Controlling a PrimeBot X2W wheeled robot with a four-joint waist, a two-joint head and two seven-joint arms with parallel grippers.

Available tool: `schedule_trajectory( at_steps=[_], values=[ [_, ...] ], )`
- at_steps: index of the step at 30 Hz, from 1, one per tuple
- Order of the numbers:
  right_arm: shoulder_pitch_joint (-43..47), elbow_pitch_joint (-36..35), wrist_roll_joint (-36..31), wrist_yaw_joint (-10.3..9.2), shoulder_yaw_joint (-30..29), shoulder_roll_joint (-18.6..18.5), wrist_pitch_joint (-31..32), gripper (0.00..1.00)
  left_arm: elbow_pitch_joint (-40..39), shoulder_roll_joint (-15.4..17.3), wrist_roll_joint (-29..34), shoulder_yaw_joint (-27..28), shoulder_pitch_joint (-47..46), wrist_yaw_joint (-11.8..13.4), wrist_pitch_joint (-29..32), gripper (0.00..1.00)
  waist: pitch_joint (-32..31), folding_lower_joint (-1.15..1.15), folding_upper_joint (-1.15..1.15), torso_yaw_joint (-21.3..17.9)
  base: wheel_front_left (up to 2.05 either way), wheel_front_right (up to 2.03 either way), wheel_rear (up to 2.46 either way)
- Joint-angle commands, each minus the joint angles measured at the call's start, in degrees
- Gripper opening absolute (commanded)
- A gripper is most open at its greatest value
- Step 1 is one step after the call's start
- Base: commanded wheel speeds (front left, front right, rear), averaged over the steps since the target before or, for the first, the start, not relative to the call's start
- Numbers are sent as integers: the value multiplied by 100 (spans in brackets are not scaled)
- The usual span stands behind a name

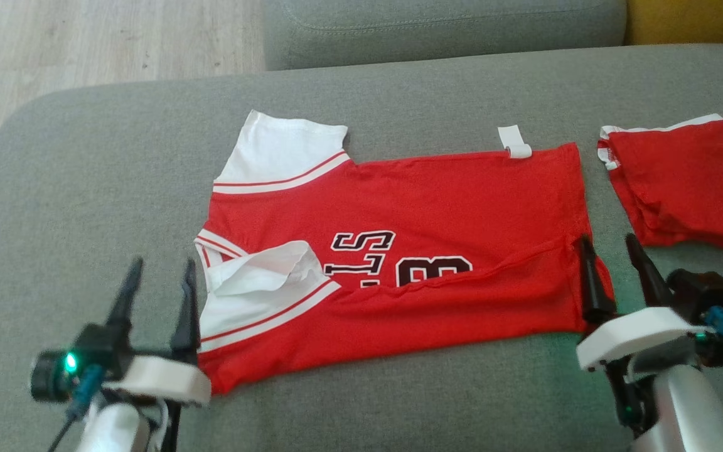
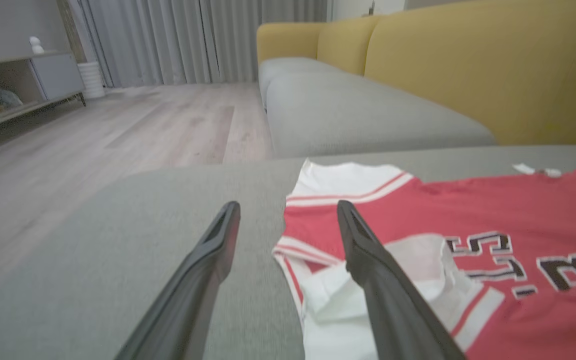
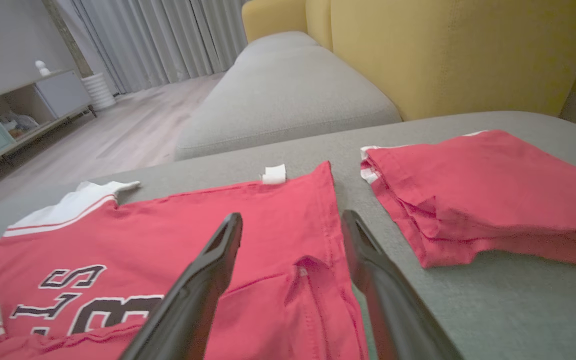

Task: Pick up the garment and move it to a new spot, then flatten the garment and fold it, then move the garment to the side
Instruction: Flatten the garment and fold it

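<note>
Garment (image 1: 449, 201): a red jersey with white, red-striped sleeves and dark lettering. It lies spread across the middle of the grey cushion (image 1: 85, 188), sleeves toward the cushion's left end and hem toward its right end. The near long edge is folded up over the lower part of the lettering, and the near sleeve is crumpled inward.

Room, from largest to smallest. Pale wood floor (image 1: 85, 37) lies beyond the cushion's far left corner. A yellow backrest (image 2: 468, 75) rises behind the cushion. A second grey seat (image 1: 437, 31) sits just past the cushion's far edge. Grey curtains (image 2: 193, 40) and a low cabinet (image 2: 18, 85) stand well beyond the cushion, across the floor.

Folded red piece (image 1: 688, 182): a stacked bundle with a white edge, on the cushion's right end, beside the hem but apart from it.

Left pincer (image 1: 162, 267): at the cushion's near left, fingers spread wide, holding nothing. One finger is over the near sleeve, the other over bare cushion.

Right pincer (image 1: 607, 242): at the cushion's near right, fingers spread wide, holding nothing. One finger is over the hem corner, the other over the bare cushion between the two red items.

White tab (image 1: 515, 141): it sticks out from the jersey's far edge onto the cushion.
</note>
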Motion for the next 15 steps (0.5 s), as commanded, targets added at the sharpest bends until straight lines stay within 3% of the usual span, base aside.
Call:
schedule_trajectory(
  at_steps=[1,3,10,15],
  values=[
    [-283,-252,64,-5,250,-32,-210,100,-268,58,-2,302,-407,45,-214,100,13,0,0,-17,0,0,0],
    [-300,-307,110,-5,370,-32,-452,100,-439,42,55,349,-527,54,-419,100,52,0,0,-43,0,0,0],
    [-458,-314,296,-5,577,-32,-855,100,-805,132,226,329,-1132,-262,-559,100,399,0,0,-222,0,0,0],
    [-618,-333,377,-5,646,-32,-1005,100,-277,540,289,46,-1981,-813,275,100,827,0,0,-388,0,0,0]
  ],
)
